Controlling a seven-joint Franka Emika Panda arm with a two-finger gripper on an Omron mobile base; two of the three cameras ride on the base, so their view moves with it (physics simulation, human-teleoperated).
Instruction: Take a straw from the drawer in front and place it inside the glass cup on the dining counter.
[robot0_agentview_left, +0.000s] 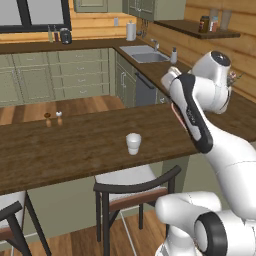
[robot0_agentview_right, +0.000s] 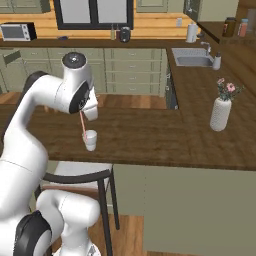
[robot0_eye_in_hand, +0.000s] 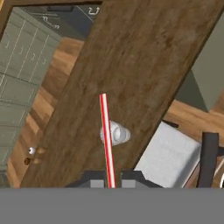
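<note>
Gripper (robot0_eye_in_hand: 109, 183) — fingers pinched tight on the straw (robot0_eye_in_hand: 105, 140), which rises between the two dark tips in the hand view. The red straw runs from the tips at 6 o'clock up toward 12, its far end stopping over the dark planks of the dining counter (robot0_eye_in_hand: 144, 57). The glass cup (robot0_eye_in_hand: 116, 133) lies just at 3 o'clock of the straw's mid-length, its mouth overlapped by the straw in this view; whether the straw touches the rim cannot be told here.

Right base view: the straw (robot0_agentview_right: 82, 123) hangs down from under the hand, lower end clear of the cup (robot0_agentview_right: 90, 139), only overlapping its left side in this view. The tip is not inside. The cup stands upright on the dining counter (robot0_agentview_right: 150, 140), near the edge closest to the robot.

Left base view: the cup (robot0_agentview_left: 133, 143) stands alone on the wood (robot0_agentview_left: 65, 145), with a dark-framed chair (robot0_agentview_left: 132, 187) below it at 6 o'clock. Two small shakers (robot0_agentview_left: 53, 116) sit well apart from it, at 10 o'clock near the far edge.

A white flower vase (robot0_agentview_right: 220, 111) with pink blooms stands on the worktop at 3 o'clock of the cup — well apart. Sink (robot0_agentview_right: 193, 60) at 1 o'clock, by the back wall.
</note>
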